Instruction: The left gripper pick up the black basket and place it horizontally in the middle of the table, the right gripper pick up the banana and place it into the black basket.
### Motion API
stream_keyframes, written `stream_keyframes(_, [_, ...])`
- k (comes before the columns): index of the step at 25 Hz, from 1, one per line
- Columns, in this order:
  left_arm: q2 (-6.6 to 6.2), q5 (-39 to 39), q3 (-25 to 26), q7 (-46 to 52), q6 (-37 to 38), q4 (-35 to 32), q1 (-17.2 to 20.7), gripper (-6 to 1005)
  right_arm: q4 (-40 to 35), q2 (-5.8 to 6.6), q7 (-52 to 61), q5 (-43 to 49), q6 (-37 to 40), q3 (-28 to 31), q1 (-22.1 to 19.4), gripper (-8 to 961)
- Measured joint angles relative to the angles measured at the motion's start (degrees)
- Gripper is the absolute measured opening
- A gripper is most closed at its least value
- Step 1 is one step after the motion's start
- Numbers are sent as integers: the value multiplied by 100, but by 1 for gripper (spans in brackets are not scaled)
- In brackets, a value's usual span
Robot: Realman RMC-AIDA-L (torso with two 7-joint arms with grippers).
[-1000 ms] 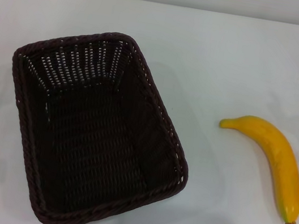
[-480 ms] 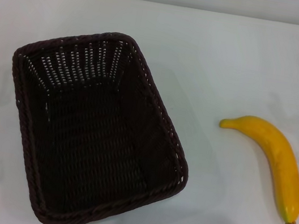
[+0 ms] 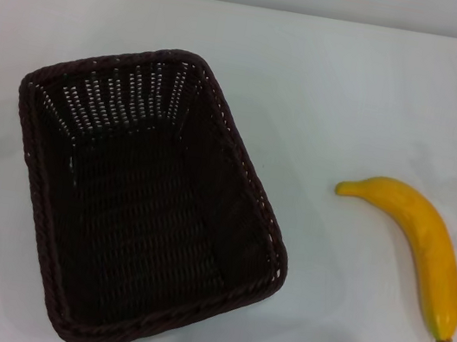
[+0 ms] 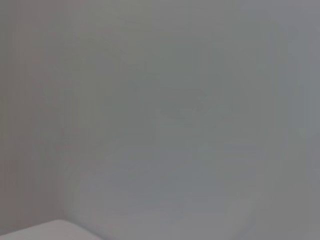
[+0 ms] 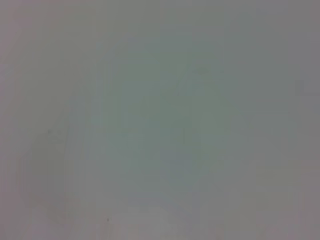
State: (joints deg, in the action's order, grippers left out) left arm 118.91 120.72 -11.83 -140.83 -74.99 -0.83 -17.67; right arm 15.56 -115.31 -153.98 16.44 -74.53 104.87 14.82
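While neither gripper shows, black basket (image 3: 149,202) and banana (image 3: 418,247) well apart on table (image 3: 347,94).

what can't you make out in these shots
- Left pincer and right pincer: in no view, so open or shut is unknown.
- Left wrist view and right wrist view: only a blank grey blur, nothing recognisable.
- Black basket: in the head view its near rim meets the bottom edge of the picture; outer near wall hidden.
- Banana: underside hidden against the table.

One black basket (image 3: 145,210), one banana (image 3: 426,248), one table (image 3: 355,96).
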Motion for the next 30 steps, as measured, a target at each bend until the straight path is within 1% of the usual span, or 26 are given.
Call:
stream_keyframes(2, [-16, -190, -4, 285, 17, -185, -5, 878, 0, 0, 0, 0, 0, -1, -5, 870])
stream_keyframes(4, [-23, -890, -6, 1175, 200, -854, -5, 878, 1, 0, 3, 0, 0, -2, -5, 870])
stream_keyframes(5, [-23, -890, -6, 1175, 200, -854, -5, 878, 0, 0, 5, 0, 0, -2, -6, 870])
stream_keyframes(7, [-67, -1529, -6, 2034, 381, -1364, -46, 878, 0, 0, 8, 3, 0, -2, -3, 869])
stream_keyframes(8, [-100, -1790, -5, 2394, 431, -1555, -71, 878, 0, 0, 10, 9, 0, -2, 3, 869])
stream_keyframes(10, [-243, -2491, -5, 3315, 496, -2067, -186, 877, 0, 0, 30, 15, 0, -2, 12, 869])
stream_keyframes(11, [-292, -2713, -14, 3550, 496, -2189, -220, 877, 0, 0, 40, 18, 0, -2, 13, 869])
stream_keyframes(13, [-540, -3475, -149, 4471, 411, -2624, -375, 877, 2, 0, 54, 19, 0, -2, 15, 869])
stream_keyframes(15, [-772, -3921, -447, 5219, 322, -2921, -506, 877, 4, 0, 54, 18, 0, -1, 16, 869])
stream_keyframes(16, [-938, -4129, -714, 5700, 259, -3072, -590, 877, 5, 0, 55, 18, 0, -1, 16, 869])
stream_keyframes(17, [-1066, -4252, -935, 6045, 203, -3183, -655, 877, 6, 0, 55, 18, 0, -1, 17, 869])
stream_keyframes(18, [-1285, -4438, -1389, 6693, 56, -3364, -770, 877, 7, 0, 55, 18, 0, -1, 17, 869])
stream_keyframes(19, [-1351, -4461, -1446, 6769, 30, -3400, -809, 877, 9, 0, 56, 19, 0, -1, 18, 869])
stream_keyframes(20, [-1490, -4551, -1674, 6991, -52, -3511, -907, 876, 12, 0, 56, 20, 0, -1, 21, 869])
stream_keyframes(21, [-1662, -4716, -1945, 7288, -159, -3649, -1041, 876, 13, 0, 57, 21, 0, -1, 25, 869])
stream_keyframes(22, [-1797, -4861, -2136, 7503, -235, -3753, -1167, 876, 16, 0, 57, 26, 0, -1, 33, 869])
stream_keyframes(23, [-1897, -5044, -2260, 7675, -300, -3810, -1283, 876, 17, 0, 57, 29, 0, -1, 47, 869])
stream_keyframes(24, [-2039, -5257, -2411, 7902, -386, -3878, -1459, 876, 18, 0, 58, 34, 0, -1, 64, 869])
stream_keyframes(25, [-2151, -5565, -2514, 8117, -505, -3898, -1640, 876, 18, 0, 60, 39, 0, -5, 77, 869])
stream_keyframes(26, [-2249, -5901, -2572, 8275, -628, -3898, -1869, 876, 18, 0, 63, 38, 0, -19, 93, 869])
stream_keyframes(27, [-2299, -6129, -2606, 8381, -732, -3890, -2018, 876, 18, 0, 65, 40, 0, -37, 114, 869])
stream_keyframes(28, [-2352, -6518, -2619, 8469, -862, -3871, -2260, 876, 18, 1, 67, 39, 0, -99, 145, 869])
stream_keyframes(30, [-2363, -7170, -2634, 8538, -1050, -3820, -2668, 875, 20, 0, 67, 38, 0, -129, 151, 869])
